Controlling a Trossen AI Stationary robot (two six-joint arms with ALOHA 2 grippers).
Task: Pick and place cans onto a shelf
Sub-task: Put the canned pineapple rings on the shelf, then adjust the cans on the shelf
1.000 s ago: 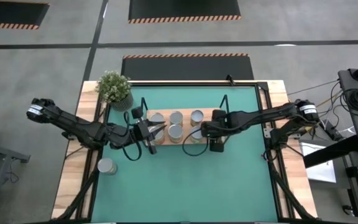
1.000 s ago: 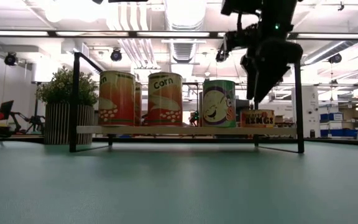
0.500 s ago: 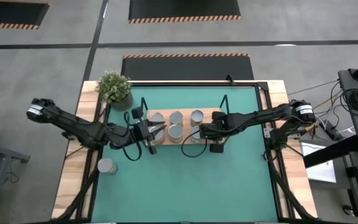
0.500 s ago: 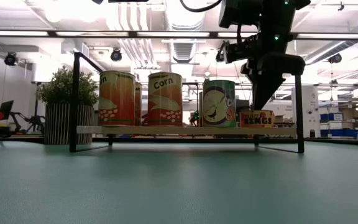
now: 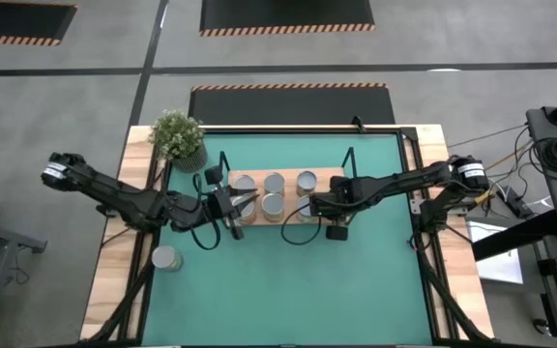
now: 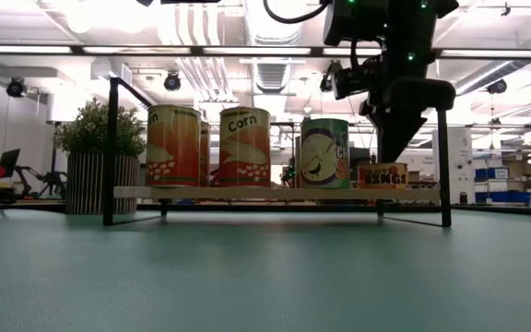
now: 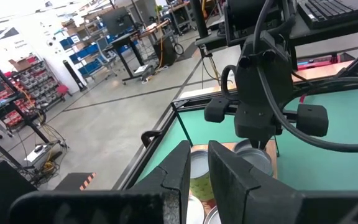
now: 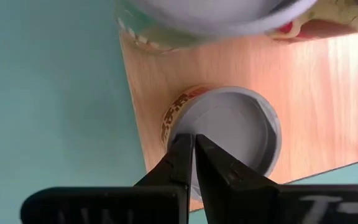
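short can (image 8: 232, 134) sitting on the shelf (image 8: 316, 93) board near its corner, directly below the fingertips | right gripper (image 8: 191, 146) hovering above it, fingers nearly closed, gripping nothing | left gripper (image 5: 235, 205) waiting at the shelf's other end, fingers nearly together, empty

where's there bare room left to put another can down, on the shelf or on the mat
The shelf is crowded: cans fill most of the board, with both grippers at its ends, left gripper and right gripper. Some bare wood shows at its right end. The mat is bare across almost the whole front half, between the shelf and the near edge. One can stands on the mat at front left.
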